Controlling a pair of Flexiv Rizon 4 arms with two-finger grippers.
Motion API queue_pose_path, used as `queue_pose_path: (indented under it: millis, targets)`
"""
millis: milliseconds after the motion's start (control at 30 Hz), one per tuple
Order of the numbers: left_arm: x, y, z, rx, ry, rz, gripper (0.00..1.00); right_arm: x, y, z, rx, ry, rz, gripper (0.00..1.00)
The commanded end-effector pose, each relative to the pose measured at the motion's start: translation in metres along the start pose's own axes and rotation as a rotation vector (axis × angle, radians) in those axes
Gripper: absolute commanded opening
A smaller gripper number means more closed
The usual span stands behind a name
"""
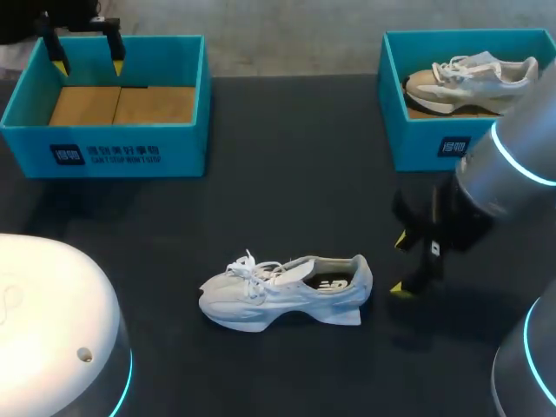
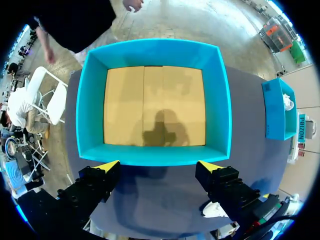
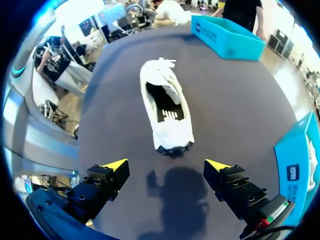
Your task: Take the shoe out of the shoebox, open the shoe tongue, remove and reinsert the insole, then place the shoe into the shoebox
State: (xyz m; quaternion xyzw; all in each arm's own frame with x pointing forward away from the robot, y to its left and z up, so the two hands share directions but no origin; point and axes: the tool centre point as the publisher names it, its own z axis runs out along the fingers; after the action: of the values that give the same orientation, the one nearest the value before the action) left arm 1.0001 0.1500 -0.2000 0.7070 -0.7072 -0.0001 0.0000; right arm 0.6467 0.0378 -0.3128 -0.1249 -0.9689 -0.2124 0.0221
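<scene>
Shoes: two in all, the shoe (image 1: pixel 287 291) (image 3: pixel 165 107) on the table (image 1: pixel 287 200) and a second shoe (image 1: pixel 473 78) in the right box (image 1: pixel 434 143).
Boxes: two, both blue and open on top, the left box (image 1: pixel 104 152) (image 2: pixel 92 100) at the far left of the table and the right box at the far right.
Grippers: two, each with two yellow tips.
Shoe, place: out on the dark table near the middle, standing on its sole, well apart from both boxes.
Shoe, look: white all over, with a thick bumpy sole and white laces tied in a bow. Toe toward the left arm's side, heel toward the right arm's side. Dark inside, with a white mark on the insole.
Second shoe: tan and white, lying inside the right box.
Left box: brown floor showing, with a gripper's shadow on it.
Left gripper (image 1: pixel 87 65) (image 2: pixel 158 166): up over the left box, fingers wide apart, holding nothing.
Right gripper (image 1: pixel 399 265) (image 3: pixel 166 165): low over the table, near the shoe's heel but not touching it. Fingers wide apart, holding nothing, with the shoe ahead of them and not between them.
</scene>
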Motion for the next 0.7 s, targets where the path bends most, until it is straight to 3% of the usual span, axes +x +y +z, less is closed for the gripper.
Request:
queue_pose_path:
  millis: [33,500,700]
  targets:
    - [0.000,0.000,0.000,0.000,0.000,0.000,1.00,0.006,-0.008,0.006,-0.214,-0.002,-0.005,1.00]
    - [0.000,0.000,0.000,0.000,0.000,0.000,1.00,0.006,-0.008,0.006,-0.214,-0.002,-0.005,1.00]
    - [0.000,0.000,0.000,0.000,0.000,0.000,1.00,-0.001,0.008,0.031,-0.290,0.029,-0.102,1.00]
